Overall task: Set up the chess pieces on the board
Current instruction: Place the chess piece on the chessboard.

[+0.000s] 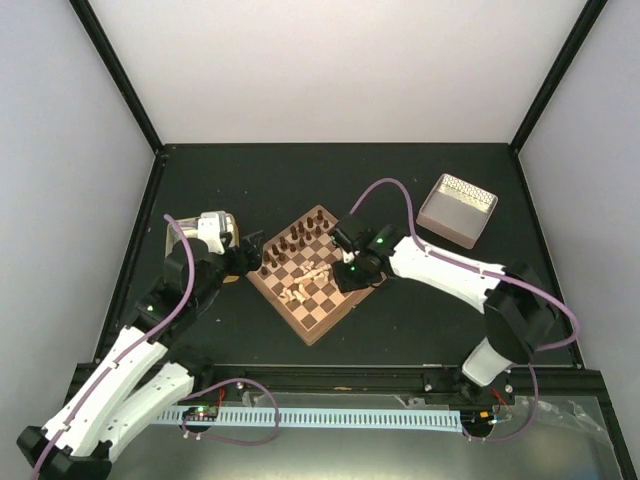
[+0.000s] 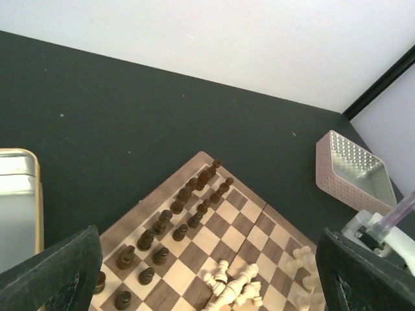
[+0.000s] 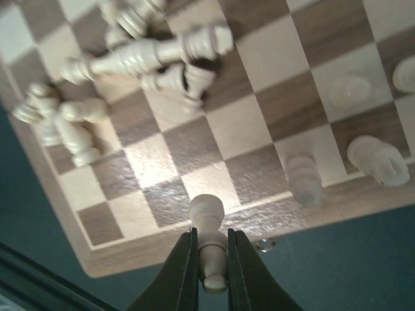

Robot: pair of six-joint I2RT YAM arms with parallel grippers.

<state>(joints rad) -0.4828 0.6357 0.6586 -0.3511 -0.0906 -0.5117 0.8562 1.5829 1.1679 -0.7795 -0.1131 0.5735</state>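
The right hand [image 3: 209,233] is clamped on a pale pawn [image 3: 206,210]. Its two dark fingers [image 3: 185,269] press against the pawn's body, and only the round head sticks out past the tips. The pawn hangs at the outer row of the chessboard [image 3: 295,210], right by the brown rim; I cannot tell whether it touches the wood. Further along the same edge a few upright pale pieces [image 3: 301,178] stand apart from one another, some of them blurred. Deeper in, a heap of pale chessmen [image 3: 149,55] lies toppled across the middle squares, several touching.

From above, the board sits cornerwise on the dark tabletop [image 1: 400,330], and the right hand reaches it at its right-hand edge. The dark chessmen [image 2: 175,220] stand in two rows along the far-left side.

The left hand [image 1: 248,252] hovers just off the board's left corner, its fingers spread wide apart with nothing between them. In its own view the board lies ahead and below. The yellowish metal tray [image 2: 16,194] lies beside this hand. The pinkish bin [image 1: 457,210] sits well apart from the board, off toward the far right.
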